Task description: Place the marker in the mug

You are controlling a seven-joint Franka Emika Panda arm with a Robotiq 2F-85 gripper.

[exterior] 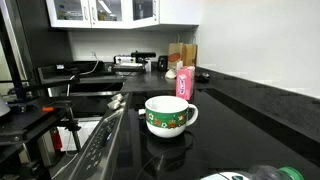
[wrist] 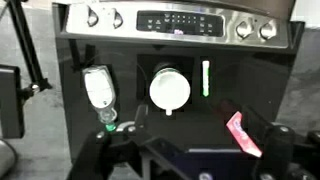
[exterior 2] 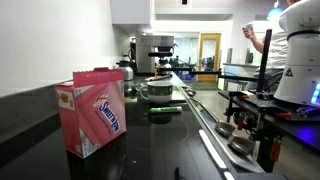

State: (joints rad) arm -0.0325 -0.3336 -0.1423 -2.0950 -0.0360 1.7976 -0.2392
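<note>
The green and white mug (exterior: pixel 168 115) stands upright on the black countertop; it also shows in an exterior view (exterior 2: pixel 158 90) and from above in the wrist view (wrist: pixel 169 88). The green marker (wrist: pixel 205 78) lies flat on the counter just beside the mug, and shows in an exterior view (exterior 2: pixel 165 110). My gripper (wrist: pixel 185 112) is open and empty, high above the counter, with the mug and marker ahead of its fingers. The gripper is not seen in the exterior views.
A pink box (exterior 2: pixel 95 110) stands on the counter near the mug, by my gripper's finger in the wrist view (wrist: pixel 243 135). A plastic bottle (wrist: pixel 98 88) lies on the mug's other side. A stove's control panel (wrist: pixel 170 20) borders the counter.
</note>
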